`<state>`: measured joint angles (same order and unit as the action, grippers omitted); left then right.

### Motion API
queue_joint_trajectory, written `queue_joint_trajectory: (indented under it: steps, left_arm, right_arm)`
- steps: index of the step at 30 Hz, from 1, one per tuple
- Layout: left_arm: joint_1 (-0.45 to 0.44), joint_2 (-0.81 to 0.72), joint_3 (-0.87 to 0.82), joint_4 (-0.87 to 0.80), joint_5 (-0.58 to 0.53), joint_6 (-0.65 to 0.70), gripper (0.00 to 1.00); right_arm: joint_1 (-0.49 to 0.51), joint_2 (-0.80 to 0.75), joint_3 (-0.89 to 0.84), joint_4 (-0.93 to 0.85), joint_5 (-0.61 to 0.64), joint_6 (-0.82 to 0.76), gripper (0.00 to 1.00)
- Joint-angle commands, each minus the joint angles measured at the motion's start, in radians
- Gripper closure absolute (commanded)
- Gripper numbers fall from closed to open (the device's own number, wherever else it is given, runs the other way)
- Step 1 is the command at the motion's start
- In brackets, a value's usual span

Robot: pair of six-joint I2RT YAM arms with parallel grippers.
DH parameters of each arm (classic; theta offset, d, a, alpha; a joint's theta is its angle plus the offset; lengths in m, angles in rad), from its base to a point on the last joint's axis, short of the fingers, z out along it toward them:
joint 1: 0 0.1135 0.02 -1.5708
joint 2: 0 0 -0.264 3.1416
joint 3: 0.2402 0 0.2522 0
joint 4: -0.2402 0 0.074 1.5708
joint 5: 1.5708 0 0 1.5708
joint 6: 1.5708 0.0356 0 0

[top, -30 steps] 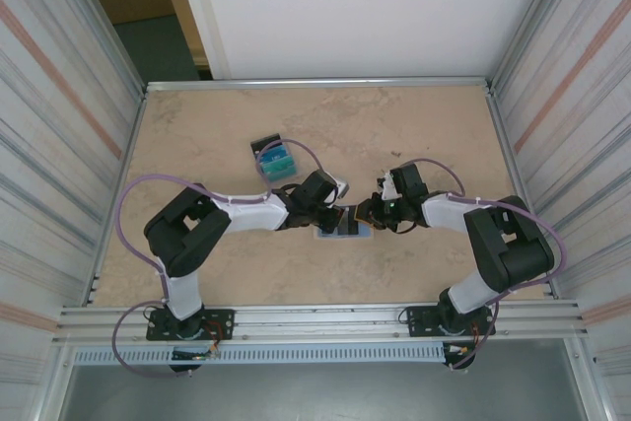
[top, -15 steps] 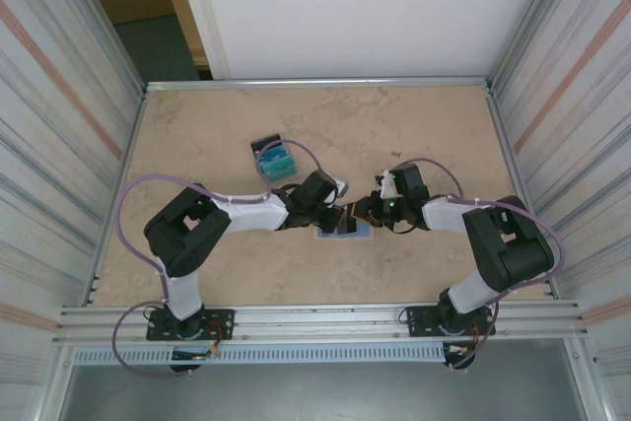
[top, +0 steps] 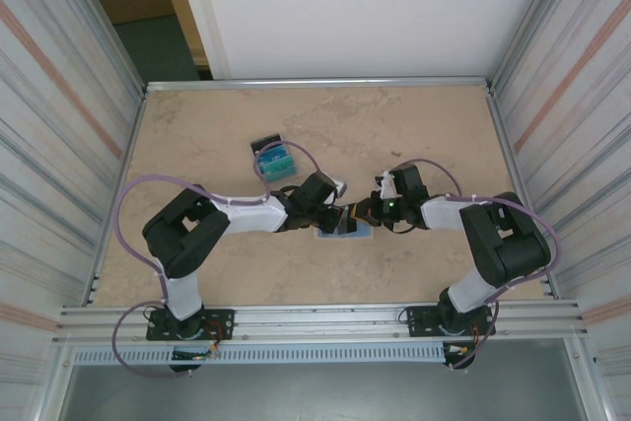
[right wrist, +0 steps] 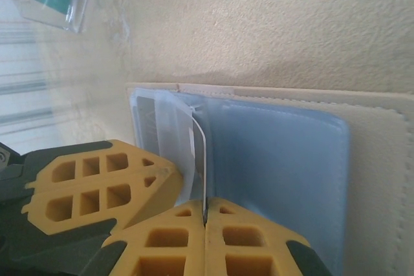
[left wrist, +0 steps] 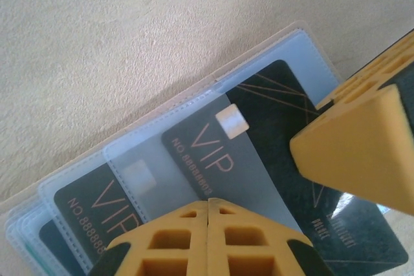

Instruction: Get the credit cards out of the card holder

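The card holder [right wrist: 284, 153] lies open on the tabletop [top: 424, 125] between your arms. Your left end effector [left wrist: 208, 214], pressed together, bears on its clear sleeves [left wrist: 149, 140], likely to pin it. Your right end effector [right wrist: 206, 214] pinches the black credit card [left wrist: 272, 114] by its edge, apparently to slide it out.

Robotics lab test cell: ribbed metal side walls [top: 59, 145], aluminium base rail [top: 315, 320], beige tabletop [top: 414, 125].

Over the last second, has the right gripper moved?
Yes, slightly: the right gripper, shut on a black credit card, has edged left toward the card holder, which lies unmoved.
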<state>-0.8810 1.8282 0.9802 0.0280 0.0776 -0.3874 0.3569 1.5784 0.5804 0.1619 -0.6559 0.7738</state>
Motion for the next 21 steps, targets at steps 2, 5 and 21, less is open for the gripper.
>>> queue_joint_trajectory:
  steps: [2,5,21]
  left_arm:
    - [-0.002,-0.011,-0.053,-0.119,-0.053,-0.035,1.0]
    - [-0.003,-0.009,-0.057,-0.114,-0.06,-0.05,1.0]
    - [-0.001,-0.135,-0.034,-0.143,-0.127,-0.078,0.9]
  right_arm:
    - [-0.022,-0.04,0.028,-0.141,0.045,-0.063,1.0]
    - [-0.031,-0.068,0.035,-0.185,0.056,-0.088,1.0]
    - [-0.056,-0.35,0.03,-0.277,0.105,-0.192,1.0]
